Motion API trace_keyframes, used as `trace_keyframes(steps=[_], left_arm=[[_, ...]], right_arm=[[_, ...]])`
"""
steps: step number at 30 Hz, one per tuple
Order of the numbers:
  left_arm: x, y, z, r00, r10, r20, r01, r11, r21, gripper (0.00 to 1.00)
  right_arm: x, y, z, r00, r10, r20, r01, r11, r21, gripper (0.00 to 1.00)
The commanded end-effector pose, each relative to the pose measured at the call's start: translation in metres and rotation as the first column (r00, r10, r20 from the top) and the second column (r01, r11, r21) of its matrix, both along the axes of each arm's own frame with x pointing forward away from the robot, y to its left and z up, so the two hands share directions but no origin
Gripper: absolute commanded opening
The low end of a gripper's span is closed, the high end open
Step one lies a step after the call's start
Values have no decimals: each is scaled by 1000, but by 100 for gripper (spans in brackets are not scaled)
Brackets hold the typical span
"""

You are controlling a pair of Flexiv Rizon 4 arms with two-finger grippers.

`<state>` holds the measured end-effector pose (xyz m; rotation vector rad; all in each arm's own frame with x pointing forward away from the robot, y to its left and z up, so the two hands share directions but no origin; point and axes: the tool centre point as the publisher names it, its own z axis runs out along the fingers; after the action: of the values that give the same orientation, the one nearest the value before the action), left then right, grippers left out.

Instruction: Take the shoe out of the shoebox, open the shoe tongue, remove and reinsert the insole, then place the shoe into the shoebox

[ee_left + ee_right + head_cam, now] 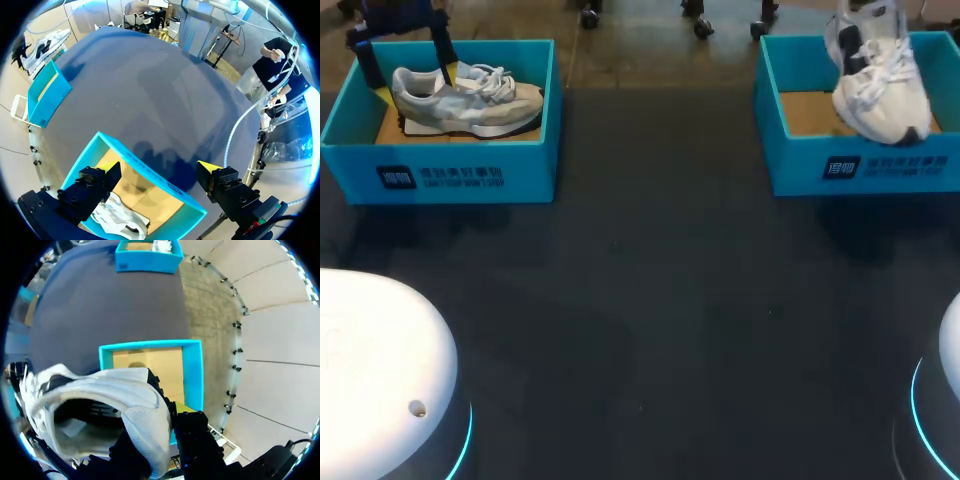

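Barely begun: right claw [171,402] clamps a white mesh sneaker [115,390], teal cardboard shoebox [150,346] beneath it; left claw [157,172] gapes empty; insole work awaits.

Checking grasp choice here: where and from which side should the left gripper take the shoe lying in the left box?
Probably the heel collar, from above. The shoe sits sole down in the left box, opening upward, and the box walls block the sides. The open left gripper hangs at its heel end.
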<state>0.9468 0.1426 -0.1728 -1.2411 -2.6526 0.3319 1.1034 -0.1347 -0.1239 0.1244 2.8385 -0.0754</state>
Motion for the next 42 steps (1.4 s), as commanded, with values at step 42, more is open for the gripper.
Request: trace_keyframes(steps=[42], left_arm=[[0,0,0,1000,-1,1,1,1000,3,100]], right_arm=[[99,-191,-48,790,-613,-10,613,790,-2,0]])
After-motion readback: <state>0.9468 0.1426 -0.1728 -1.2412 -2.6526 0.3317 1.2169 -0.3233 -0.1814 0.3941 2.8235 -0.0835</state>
